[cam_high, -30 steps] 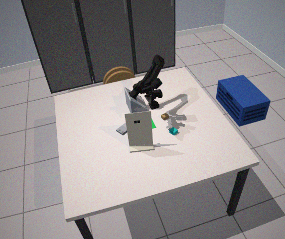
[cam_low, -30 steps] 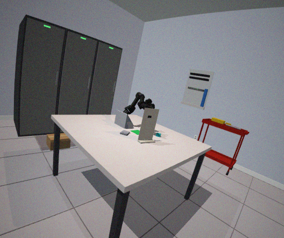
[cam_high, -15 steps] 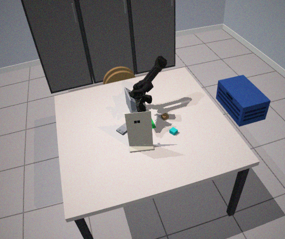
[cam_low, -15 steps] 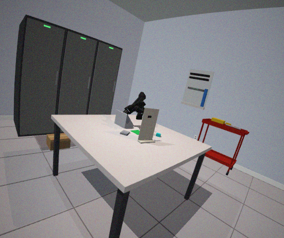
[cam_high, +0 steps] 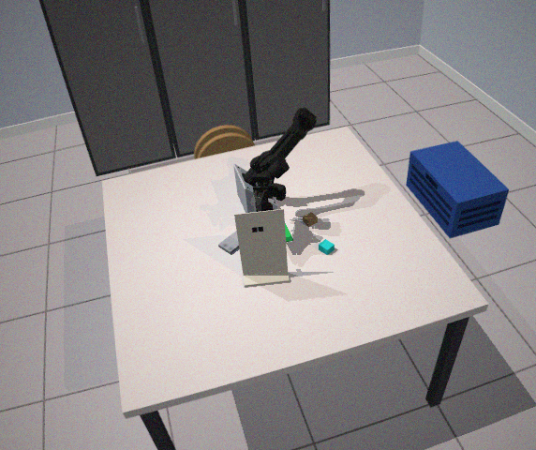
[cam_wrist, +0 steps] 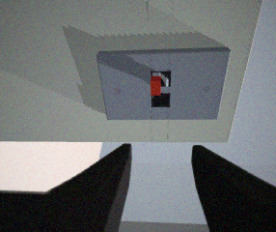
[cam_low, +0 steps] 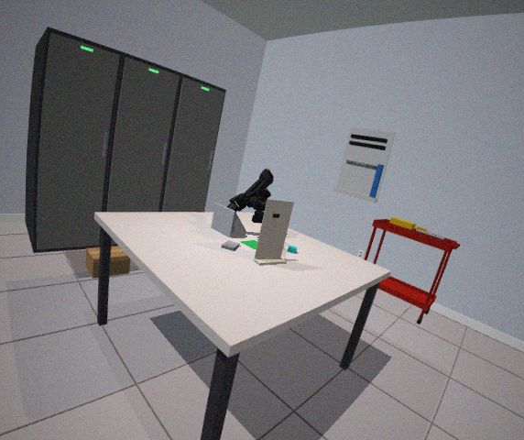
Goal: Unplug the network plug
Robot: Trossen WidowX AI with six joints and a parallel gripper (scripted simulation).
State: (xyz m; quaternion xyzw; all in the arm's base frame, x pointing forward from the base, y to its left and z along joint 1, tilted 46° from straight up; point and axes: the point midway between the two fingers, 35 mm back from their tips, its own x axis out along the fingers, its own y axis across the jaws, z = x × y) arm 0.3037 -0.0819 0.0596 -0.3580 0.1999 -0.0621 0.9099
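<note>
The gripper (cam_wrist: 159, 166) faces the upright panel (cam_wrist: 41, 72), its 2 dark fingers partly closed with a gap between them and nothing in it.

The plug (cam_wrist: 155, 86), red, sits in the socket of the grey housing (cam_wrist: 128, 92), well apart from the fingertips. A pale thin tab (cam_wrist: 166, 79) shows just beside its red body.

Judged handling: the plug looks small, rigid and light; its hold in the socket probably comes from the latch, not weight. The tab looks thin and likely flexes, so a gentle press should suit it.

Best hold, as a judgement: 1 finger on the tab, 1 on the opposite face of the red body, then a straight pull.

The marked square (cam_high: 288, 232), green, lies on the table (cam_high: 186, 338) behind the panel.
</note>
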